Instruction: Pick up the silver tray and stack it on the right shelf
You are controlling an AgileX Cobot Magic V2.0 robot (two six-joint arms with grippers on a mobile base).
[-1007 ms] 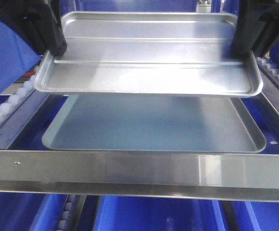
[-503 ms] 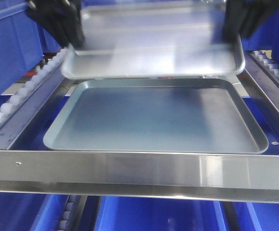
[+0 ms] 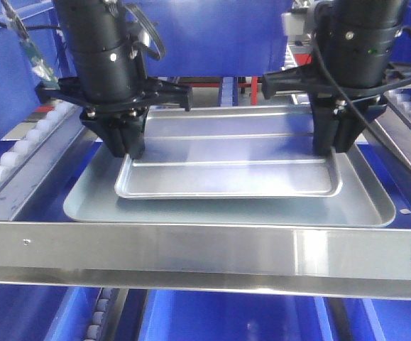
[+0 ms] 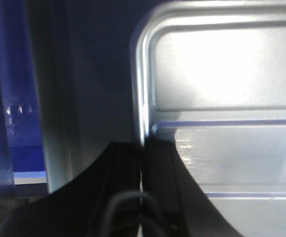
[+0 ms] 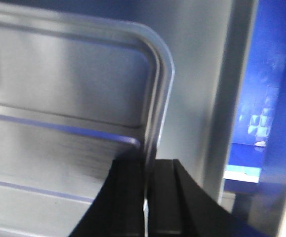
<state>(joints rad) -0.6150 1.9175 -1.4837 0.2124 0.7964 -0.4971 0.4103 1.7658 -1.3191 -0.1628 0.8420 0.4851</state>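
Both grippers are clamped on the silver tray (image 3: 226, 160). Our left gripper (image 3: 125, 145) pinches the rim on its own side and our right gripper (image 3: 336, 142) pinches the opposite rim; each wrist view shows that rim running between closed jaws. The tray hangs level between the two tools, just below them, and sits inside the big tray (image 3: 91, 202) lying on the shelf (image 3: 49, 170). We cannot tell whether its floor is fully down.

We judge the task nearly done: the tray is carried over and lowered onto the stack. What is left is to let go and lift both arms clear.

Nearer us than the tools runs the shiny front bar (image 3: 191, 249). White rollers (image 3: 10, 158) line the rail outside our left gripper. Blue bins (image 3: 205, 312) sit below and behind, so side room is tight.
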